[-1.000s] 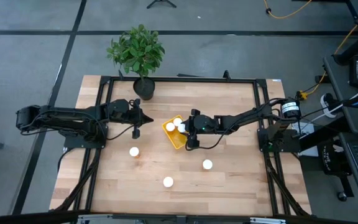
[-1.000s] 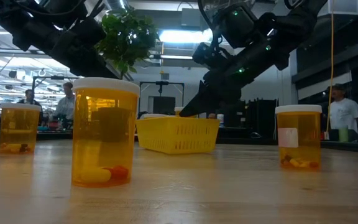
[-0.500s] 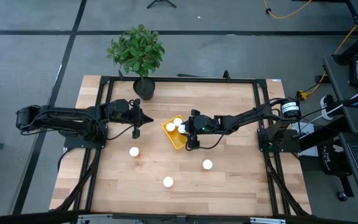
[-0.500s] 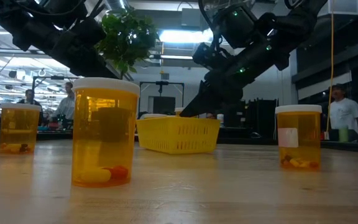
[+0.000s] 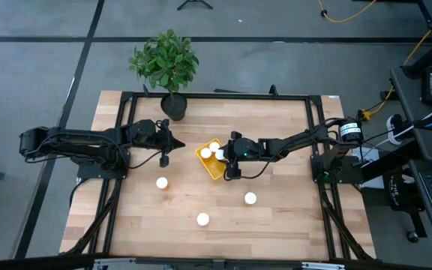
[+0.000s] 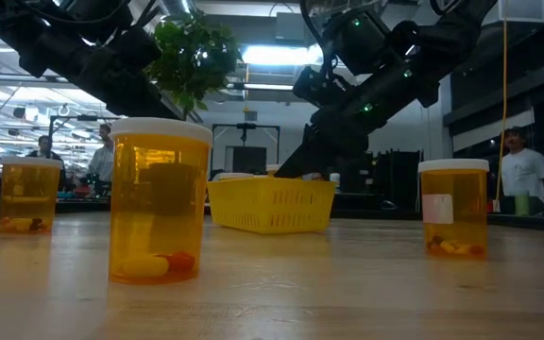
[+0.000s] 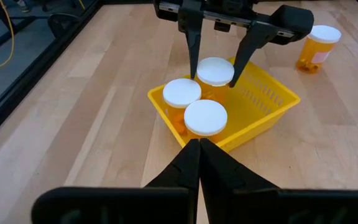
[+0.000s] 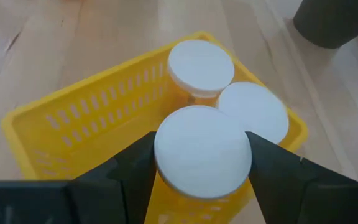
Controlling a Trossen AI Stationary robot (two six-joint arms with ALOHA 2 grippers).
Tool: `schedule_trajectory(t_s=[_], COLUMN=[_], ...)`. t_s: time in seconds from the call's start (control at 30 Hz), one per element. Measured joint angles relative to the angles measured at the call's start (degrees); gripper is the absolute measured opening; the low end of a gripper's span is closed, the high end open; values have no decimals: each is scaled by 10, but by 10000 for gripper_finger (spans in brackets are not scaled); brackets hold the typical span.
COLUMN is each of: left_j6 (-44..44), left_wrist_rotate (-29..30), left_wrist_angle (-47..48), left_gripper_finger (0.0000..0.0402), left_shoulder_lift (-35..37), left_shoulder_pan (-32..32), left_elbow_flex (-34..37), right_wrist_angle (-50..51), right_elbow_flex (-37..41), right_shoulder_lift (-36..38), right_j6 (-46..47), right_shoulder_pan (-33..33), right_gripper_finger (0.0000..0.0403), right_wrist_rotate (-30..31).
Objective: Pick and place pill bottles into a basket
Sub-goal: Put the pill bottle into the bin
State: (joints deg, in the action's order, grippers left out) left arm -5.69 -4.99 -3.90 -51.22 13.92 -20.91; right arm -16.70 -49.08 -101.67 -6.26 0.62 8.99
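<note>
The yellow basket (image 5: 209, 166) stands mid-table and holds three orange pill bottles with white caps (image 7: 182, 93) (image 7: 205, 117) (image 7: 215, 71). My right gripper (image 5: 226, 157) is over the basket's right part, shut on the third of those bottles (image 8: 202, 151). Three more bottles stand upright on the wood, at the left (image 5: 161, 182), the right (image 5: 250, 198) and near the front (image 5: 202, 219). My left gripper (image 5: 163, 159) is shut and empty, above the table to the left of the basket; its fingers meet in its wrist view (image 7: 199, 149). My right gripper pinches the bottle's white cap (image 8: 166, 155) between its two fingers (image 7: 194, 62), one on each side of the rim. The fingers come from above, slanting in from the table's right. The bottle is upright inside the basket; whether its base rests on the basket floor I cannot tell.
A black pot with a green plant (image 5: 174, 106) stands at the table's far edge. A black frame (image 5: 216, 95) runs around the tabletop. Bare wood lies between the loose bottles. People (image 6: 522, 170) stand in the room beyond the table.
</note>
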Motion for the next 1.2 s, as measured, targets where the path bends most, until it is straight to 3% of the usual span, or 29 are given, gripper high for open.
schedule_trajectory(t_s=[1.2], left_j6=[4], left_wrist_rotate=[0], left_wrist_angle=[-1], left_gripper_finger=[6], left_shoulder_lift=[0], left_shoulder_pan=[0], left_elbow_flex=[0], right_wrist_angle=[14], right_elbow_flex=[0], right_shoulder_lift=[0], right_j6=[-3], right_shoulder_pan=[0], right_gripper_finger=[226], right_wrist_rotate=[1])
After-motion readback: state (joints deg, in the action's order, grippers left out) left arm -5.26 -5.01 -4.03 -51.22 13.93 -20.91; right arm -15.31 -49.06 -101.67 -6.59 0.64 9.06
